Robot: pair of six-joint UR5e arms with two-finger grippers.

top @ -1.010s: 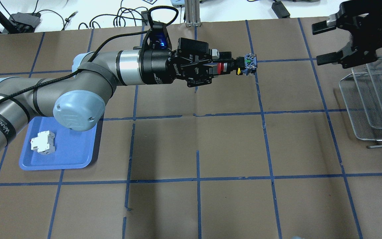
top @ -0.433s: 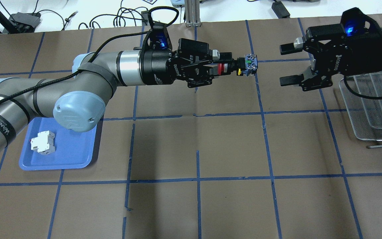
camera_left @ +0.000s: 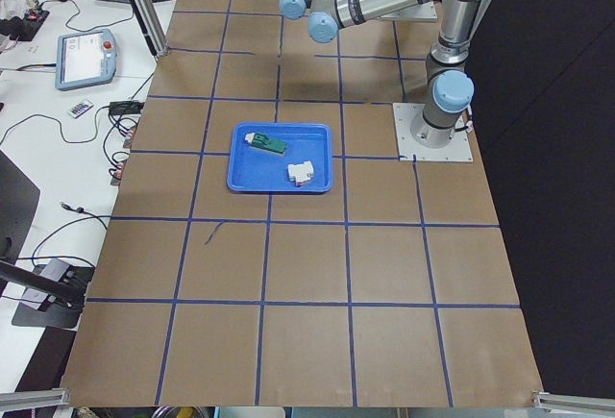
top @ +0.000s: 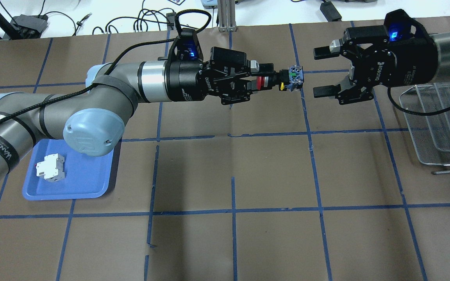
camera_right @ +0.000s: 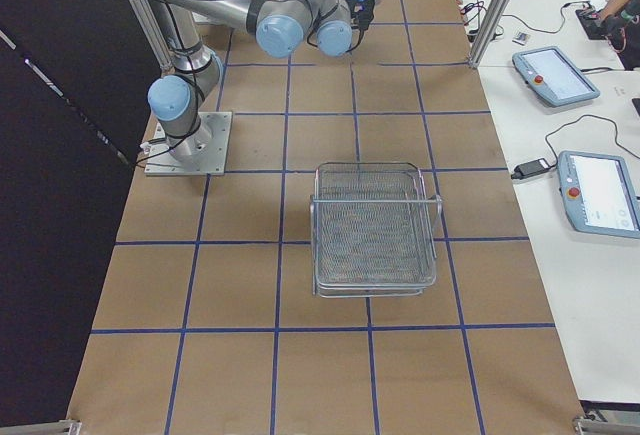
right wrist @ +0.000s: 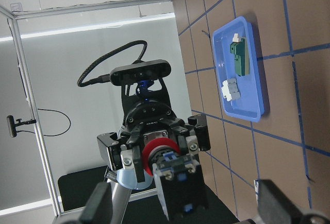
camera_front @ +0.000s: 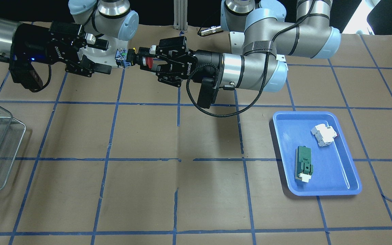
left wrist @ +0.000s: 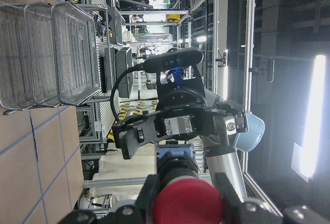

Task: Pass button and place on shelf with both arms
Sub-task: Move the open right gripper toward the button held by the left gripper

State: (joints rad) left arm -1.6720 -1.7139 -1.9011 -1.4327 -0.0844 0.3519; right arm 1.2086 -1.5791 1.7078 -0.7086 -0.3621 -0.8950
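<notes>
My left gripper (top: 258, 82) is shut on the red cap of the button (top: 292, 78) and holds it level above the table, blue and black body pointing at the right arm. My right gripper (top: 315, 72) is open, its fingers on either side of the button's line, a short gap from the body. In the front-facing view the button (camera_front: 125, 58) sits between the left gripper (camera_front: 145, 62) and the right gripper (camera_front: 106, 57). The right wrist view shows the button (right wrist: 178, 177) head-on between my open fingers (right wrist: 100, 206). The wire shelf (top: 440, 128) stands at the table's right.
A blue tray (camera_front: 339, 177) on the robot's left holds a green block (camera_front: 304, 162) and a white breaker-like block (camera_front: 324, 134). The shelf (camera_right: 373, 227) has tiered mesh levels. Cables and an aluminium post (top: 225, 15) lie beyond the far edge.
My right gripper has swung in from the far right toward the button, staying open, and now faces it closely. The left arm and button have barely moved.
</notes>
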